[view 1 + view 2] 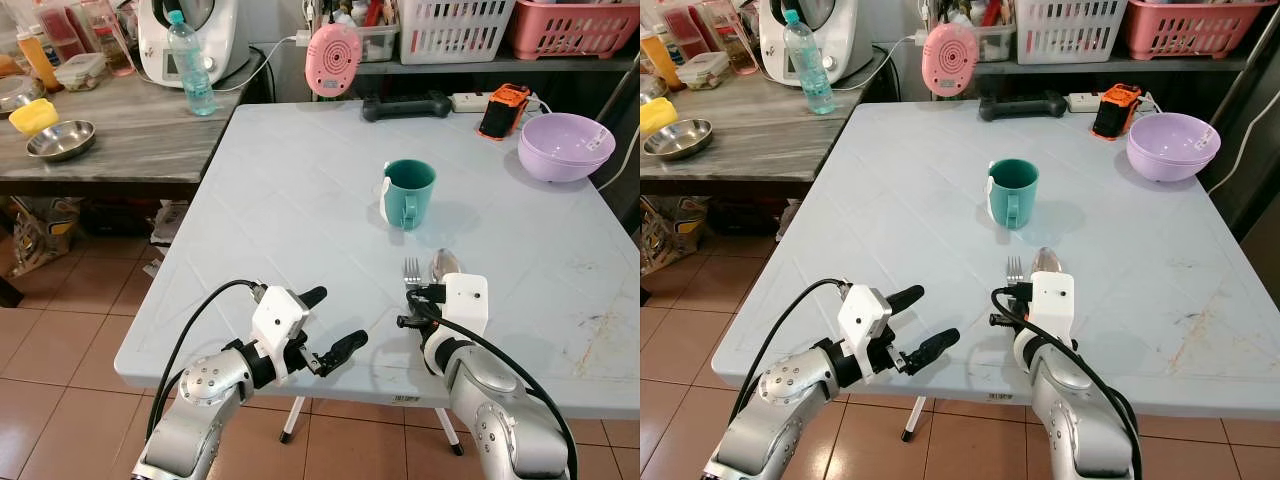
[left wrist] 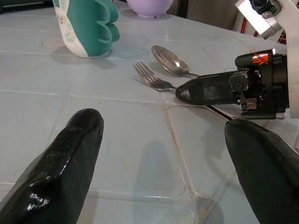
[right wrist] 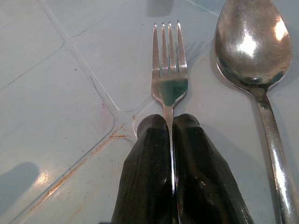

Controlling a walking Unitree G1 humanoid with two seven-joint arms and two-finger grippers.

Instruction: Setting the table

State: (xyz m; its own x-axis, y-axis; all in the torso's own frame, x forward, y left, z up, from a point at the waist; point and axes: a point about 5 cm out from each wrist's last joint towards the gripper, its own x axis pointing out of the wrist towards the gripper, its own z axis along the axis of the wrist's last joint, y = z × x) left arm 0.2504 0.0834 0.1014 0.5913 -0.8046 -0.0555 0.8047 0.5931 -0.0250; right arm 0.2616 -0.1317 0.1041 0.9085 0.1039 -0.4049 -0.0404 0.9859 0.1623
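A metal fork (image 3: 169, 70) lies flat on the pale table (image 1: 290, 200) near its front edge, tines pointing away from me. My right gripper (image 3: 169, 123) is shut on the fork's handle, low against the tabletop. A metal spoon (image 3: 252, 42) lies just to the right of the fork, parallel to it and free. A teal mug (image 1: 409, 192) stands upright beyond them, mid-table. My left gripper (image 1: 335, 322) hovers open at the front edge, left of the right gripper (image 1: 415, 305), with nothing between its fingers (image 2: 74, 154).
Purple bowls (image 1: 565, 145) sit stacked at the far right. Along the back edge are a pink round device (image 1: 333, 58), a black handle-like object (image 1: 405, 105) and an orange device (image 1: 503, 110). A side counter on the left holds a water bottle (image 1: 190, 65) and a steel bowl (image 1: 60, 140).
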